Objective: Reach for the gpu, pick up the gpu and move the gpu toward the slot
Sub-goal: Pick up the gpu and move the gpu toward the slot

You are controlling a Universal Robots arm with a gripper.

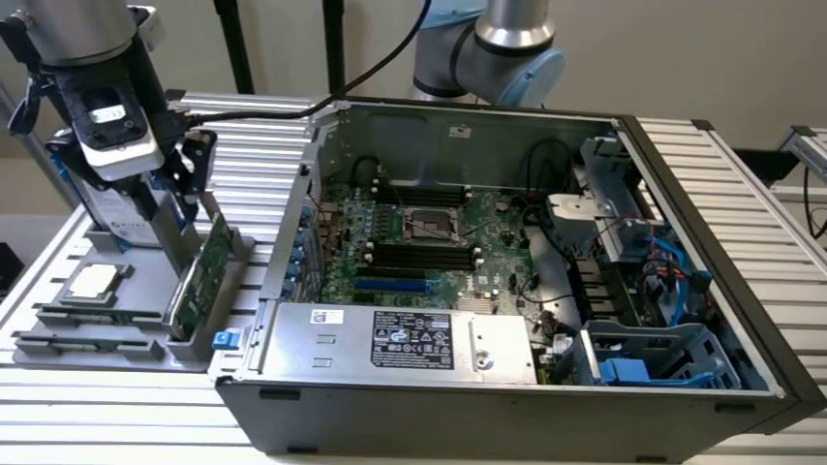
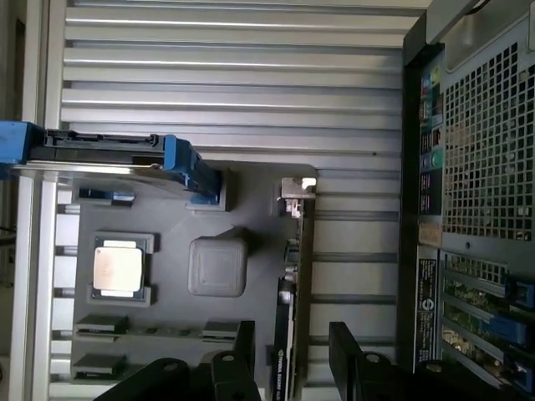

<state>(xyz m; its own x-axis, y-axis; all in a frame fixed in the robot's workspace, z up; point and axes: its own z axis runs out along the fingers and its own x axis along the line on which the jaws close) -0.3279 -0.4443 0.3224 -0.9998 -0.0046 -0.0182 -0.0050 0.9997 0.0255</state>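
The gpu (image 1: 200, 279) is a thin green card standing on its edge in a grey tray (image 1: 77, 334) at the exterior view's left. In the wrist view the gpu (image 2: 287, 334) shows edge-on, with its silver bracket (image 2: 297, 187) at the far end. My gripper (image 1: 181, 194) hangs just above the card. Its two black fingers (image 2: 244, 347) stand open, one on each side of the card's edge, with gaps between them and the board. A blue slot (image 1: 391, 287) lies on the motherboard inside the open case.
The open computer case (image 1: 723, 291) takes up the exterior view's right, and its rear grille (image 2: 489, 125) is close beside the tray. The tray also holds a square silver chip (image 2: 117, 271) and a hard drive with blue rails (image 2: 109, 154). Ribbed aluminium table (image 2: 209, 67) surrounds them.
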